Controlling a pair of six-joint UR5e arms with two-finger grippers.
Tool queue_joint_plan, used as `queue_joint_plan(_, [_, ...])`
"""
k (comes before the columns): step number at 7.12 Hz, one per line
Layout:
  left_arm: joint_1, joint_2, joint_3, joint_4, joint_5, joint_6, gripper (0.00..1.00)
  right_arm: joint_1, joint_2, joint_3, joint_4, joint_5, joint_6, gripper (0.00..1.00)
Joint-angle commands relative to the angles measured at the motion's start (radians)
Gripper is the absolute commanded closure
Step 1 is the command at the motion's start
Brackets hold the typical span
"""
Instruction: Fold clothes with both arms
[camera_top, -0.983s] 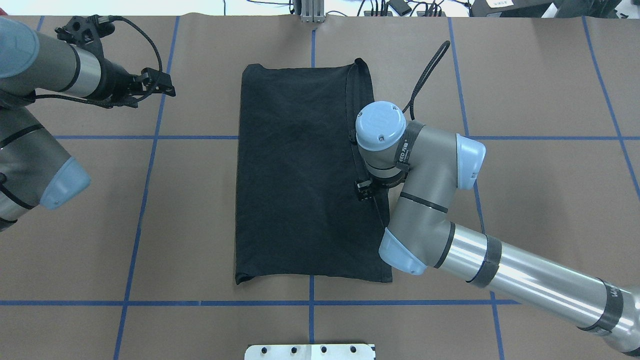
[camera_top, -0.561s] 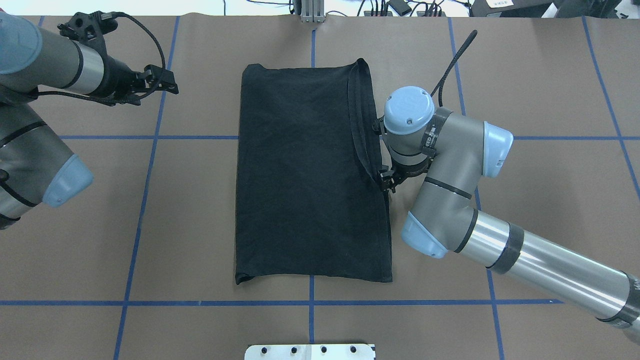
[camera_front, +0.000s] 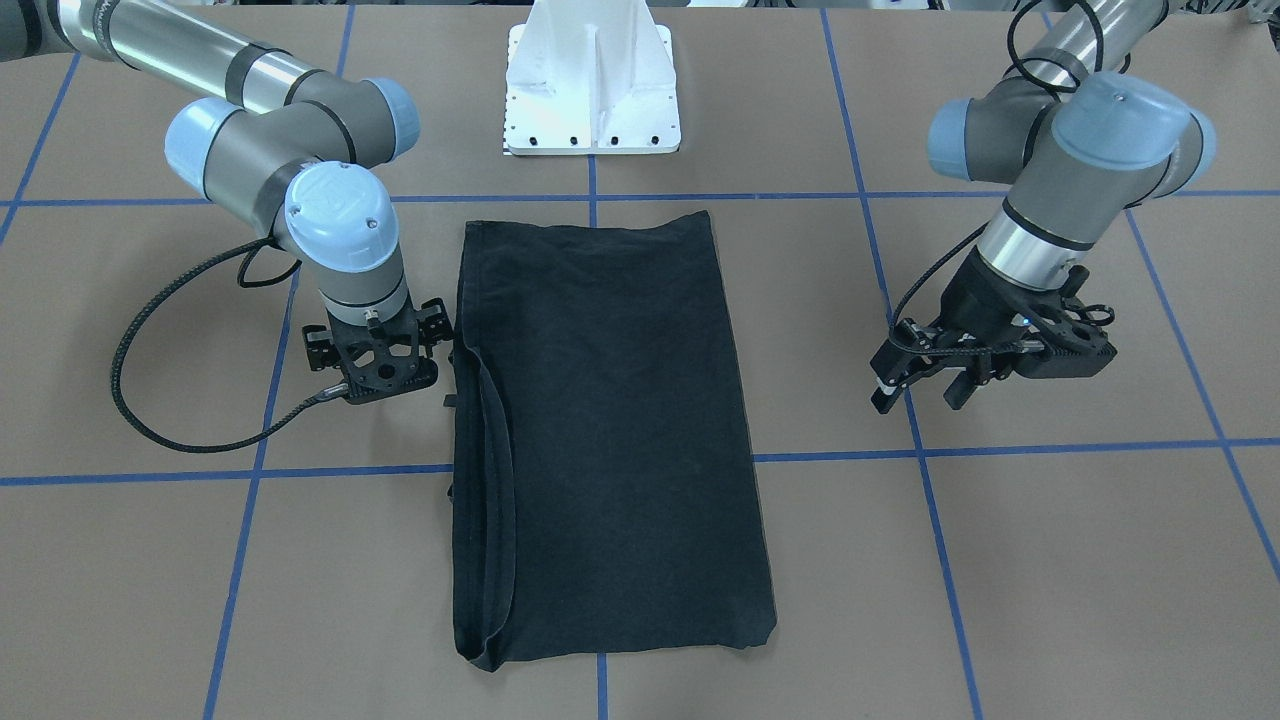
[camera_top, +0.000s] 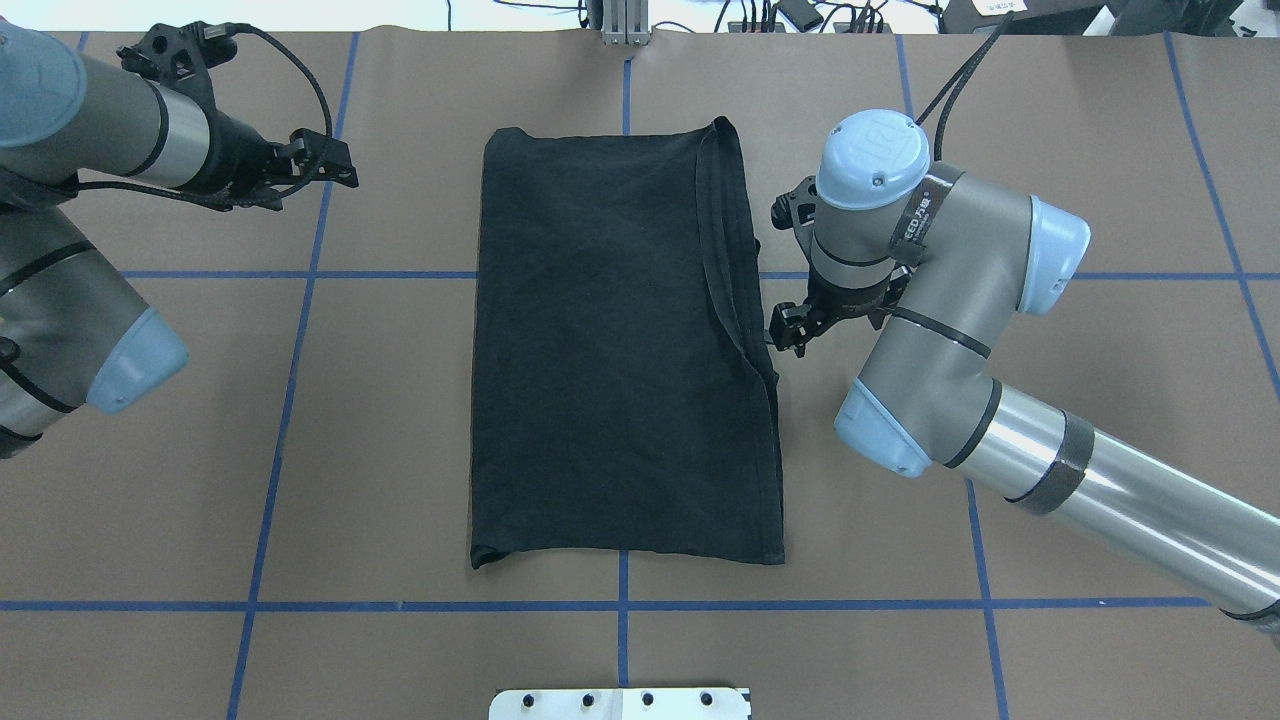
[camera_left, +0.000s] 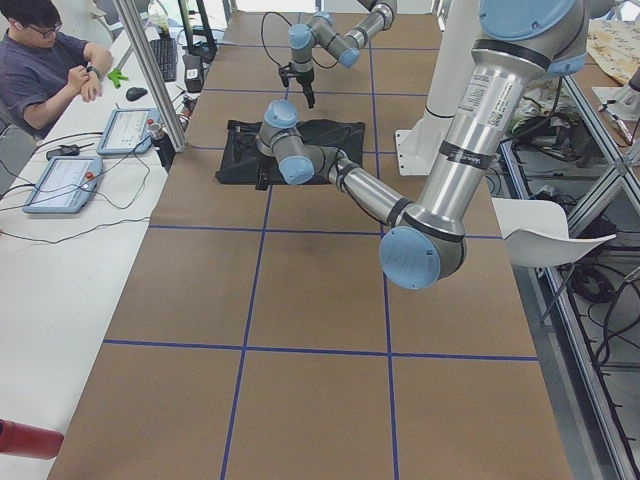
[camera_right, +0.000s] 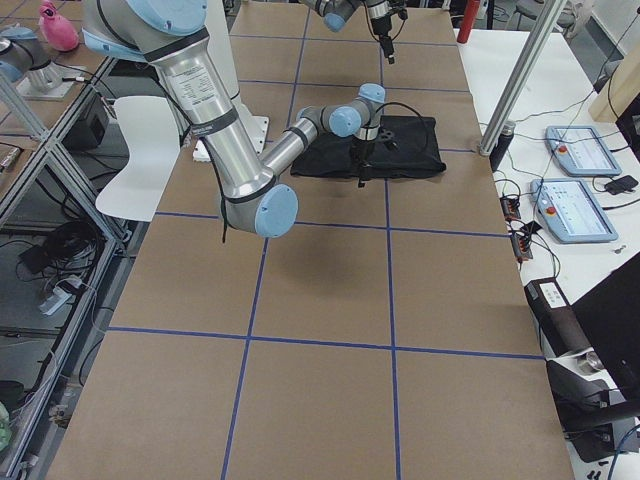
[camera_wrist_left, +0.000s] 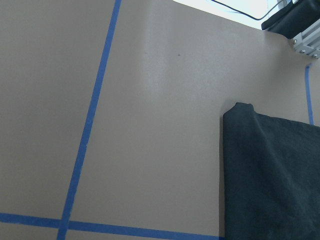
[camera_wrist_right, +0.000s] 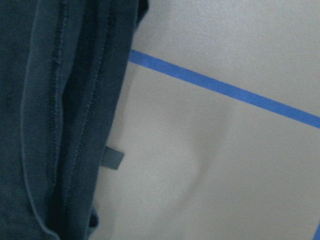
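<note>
**One folded T-shirt (camera_top: 620, 350), both grippers off it**

The T-shirt lies flat in the middle of the brown table (camera_top: 400, 420), folded into a long, narrow rectangle with its plain black side up. Its long sides run away from the robot, and its near short edge sits just short of one of the blue tape lines (camera_top: 300, 606). Along the side nearer the robot's right arm, a folded-over layer with stitched hems makes a loose ridge. The right wrist view shows those hems close up, with a small dark tab (camera_wrist_right: 114, 159) sticking out from the edge onto bare table.

The right gripper (camera_top: 788, 332) points straight down just beside that hemmed edge, about midway along it and over bare table rather than cloth. Its fingers are spread wide apart.

The left gripper (camera_front: 918, 395) is well apart from the shirt on the other side, level with the shirt's far end. Its fingers are spread and hold nothing. The left wrist view catches only the shirt's far corner.

The white base plate (camera_front: 592, 100) stands at the robot's side of the table.
</note>
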Motion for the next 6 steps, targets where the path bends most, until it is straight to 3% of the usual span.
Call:
queue_joint_plan(1, [0.000, 0.000, 0.006, -0.001, 0.000, 0.001, 0.00, -0.027, 0.064, -0.020, 0.004, -0.054, 0.002, 0.00])
queue_joint_plan(5, [0.000, 0.002, 0.006, -0.001, -0.002, 0.001, 0.00, -0.047, 0.216, -0.216, 0.024, -0.111, 0.003, 0.00])
queue_joint_plan(6, [-0.001, 0.002, 0.005, -0.001, -0.002, 0.001, 0.00, -0.059, 0.235, -0.276, 0.079, -0.128, 0.012, 0.00])
